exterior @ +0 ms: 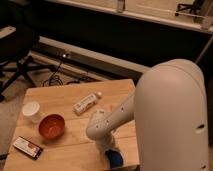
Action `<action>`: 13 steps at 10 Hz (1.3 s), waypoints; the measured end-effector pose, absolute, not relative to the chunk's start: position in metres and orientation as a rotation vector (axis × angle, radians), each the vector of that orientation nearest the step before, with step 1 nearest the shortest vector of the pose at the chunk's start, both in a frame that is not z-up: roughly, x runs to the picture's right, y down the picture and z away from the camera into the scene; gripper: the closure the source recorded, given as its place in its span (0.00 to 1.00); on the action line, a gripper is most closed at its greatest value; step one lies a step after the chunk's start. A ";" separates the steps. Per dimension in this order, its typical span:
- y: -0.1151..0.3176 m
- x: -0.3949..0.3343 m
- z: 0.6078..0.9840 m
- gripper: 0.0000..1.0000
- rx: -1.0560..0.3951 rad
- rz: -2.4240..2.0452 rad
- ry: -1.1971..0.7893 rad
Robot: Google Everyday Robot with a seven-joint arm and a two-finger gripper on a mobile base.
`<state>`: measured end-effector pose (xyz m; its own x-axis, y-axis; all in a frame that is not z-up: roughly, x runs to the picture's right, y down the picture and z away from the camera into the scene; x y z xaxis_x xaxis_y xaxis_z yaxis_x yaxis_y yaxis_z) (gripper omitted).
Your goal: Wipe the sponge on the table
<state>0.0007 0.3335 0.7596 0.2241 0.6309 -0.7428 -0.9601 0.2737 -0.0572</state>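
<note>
The sponge (115,159) is a small bright blue lump near the front edge of the light wooden table (70,92), right of centre. My white arm reaches in from the right and bends down over it. The gripper (109,149) sits directly on top of the sponge, mostly hidden behind the wrist, and only the lower part of the sponge shows beneath it.
A red-orange bowl (51,126) stands left of the arm, with a white cup (31,111) behind it. A white bottle (87,102) lies on its side mid-table. A flat dark packet (28,147) lies at the front left corner. An office chair (17,45) and cables are on the floor beyond.
</note>
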 end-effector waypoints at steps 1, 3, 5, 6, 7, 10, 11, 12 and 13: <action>0.336 -0.013 0.757 0.46 -0.594 1.168 0.662; 0.337 -0.041 0.752 0.46 -0.608 1.127 0.618; 0.337 -0.064 0.747 0.46 -0.617 1.088 0.582; 0.337 -0.077 0.745 0.46 -0.621 1.066 0.563; 0.336 -0.090 0.743 0.46 -0.624 1.045 0.545; 0.328 -0.130 0.739 0.46 -0.626 0.976 0.491; 0.326 -0.138 0.739 0.46 -0.625 0.963 0.482; 0.321 -0.150 0.739 0.46 -0.626 0.948 0.469; 0.316 -0.164 0.740 0.46 -0.627 0.933 0.454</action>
